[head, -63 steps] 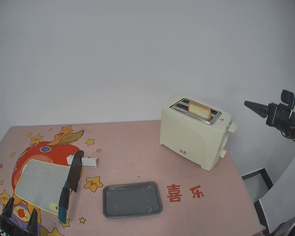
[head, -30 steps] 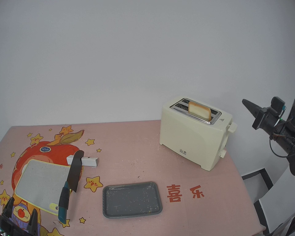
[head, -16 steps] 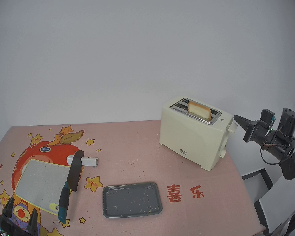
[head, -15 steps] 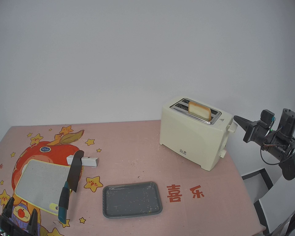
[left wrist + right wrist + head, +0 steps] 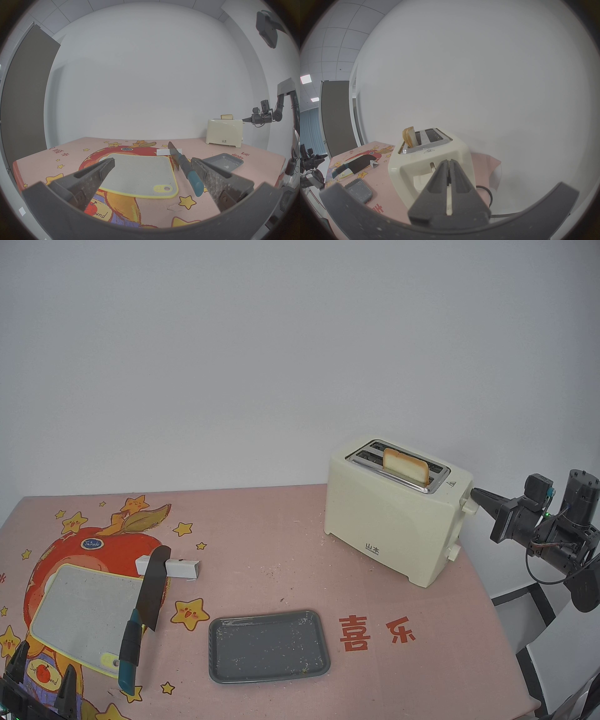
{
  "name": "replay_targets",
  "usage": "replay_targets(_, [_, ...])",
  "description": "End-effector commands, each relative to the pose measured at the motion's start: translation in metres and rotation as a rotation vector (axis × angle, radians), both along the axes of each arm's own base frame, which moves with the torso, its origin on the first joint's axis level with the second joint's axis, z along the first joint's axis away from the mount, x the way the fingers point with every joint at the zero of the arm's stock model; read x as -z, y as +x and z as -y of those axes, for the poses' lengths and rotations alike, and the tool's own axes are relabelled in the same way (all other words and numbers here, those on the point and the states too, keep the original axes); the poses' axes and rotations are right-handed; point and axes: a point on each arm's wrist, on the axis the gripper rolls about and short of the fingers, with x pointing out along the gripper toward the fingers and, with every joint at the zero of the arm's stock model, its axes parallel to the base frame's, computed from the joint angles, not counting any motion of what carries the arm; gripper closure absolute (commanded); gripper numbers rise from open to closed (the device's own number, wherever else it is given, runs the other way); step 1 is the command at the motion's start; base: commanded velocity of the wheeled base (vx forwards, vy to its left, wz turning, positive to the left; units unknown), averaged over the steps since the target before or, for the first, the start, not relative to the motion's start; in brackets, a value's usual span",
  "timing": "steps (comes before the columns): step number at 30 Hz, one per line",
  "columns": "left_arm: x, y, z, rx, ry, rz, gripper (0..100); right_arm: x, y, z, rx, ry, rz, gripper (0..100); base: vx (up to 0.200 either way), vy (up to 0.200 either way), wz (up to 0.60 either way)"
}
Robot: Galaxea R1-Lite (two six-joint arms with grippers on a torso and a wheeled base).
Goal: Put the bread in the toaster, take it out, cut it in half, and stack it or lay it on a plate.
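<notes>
Tan bread slice (image 5: 406,465) stands half-raised in slot of cream two-slot toaster (image 5: 394,524), right of centre on pink worktop (image 5: 275,534). Right end effector (image 5: 476,492), fingers pressed together, empty, tip at toaster's side lever (image 5: 469,504), likely to press it down. Left end effector (image 5: 152,161) wide open, empty, lower left near grey cutting board (image 5: 81,615) and teal-handled knife (image 5: 144,609), likely waiting for cutting step. Grey rectangular plate (image 5: 269,646) lower centre, bare.

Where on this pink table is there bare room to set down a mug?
Widest free patch: back middle of the table, between the white block and the toaster. Also free: front right, between plate and table edge. Crowded: left side, with cutting board, knife and block.
</notes>
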Motion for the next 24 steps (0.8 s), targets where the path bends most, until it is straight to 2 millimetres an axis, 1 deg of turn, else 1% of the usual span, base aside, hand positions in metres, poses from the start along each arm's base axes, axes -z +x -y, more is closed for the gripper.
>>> replay_targets(1, [0.005, 0.000, 0.000, 0.000, 0.000, -0.001, 0, 0.005, 0.001, 0.000, -0.001, -0.004, -0.020, 100, 0.000, 0.000, 0.00])
replay_targets(15, [0.005, 0.000, 0.000, 0.000, 0.000, -0.001, 0, 0.019, 0.002, 0.000, -0.006, -0.036, -0.065, 100, 0.000, 0.000, 0.00])
replay_targets(24, [0.005, 0.000, 0.000, 0.000, 0.000, -0.001, 0, 0.022, 0.001, 0.000, -0.006, -0.039, -0.076, 100, 0.000, 0.000, 0.00])
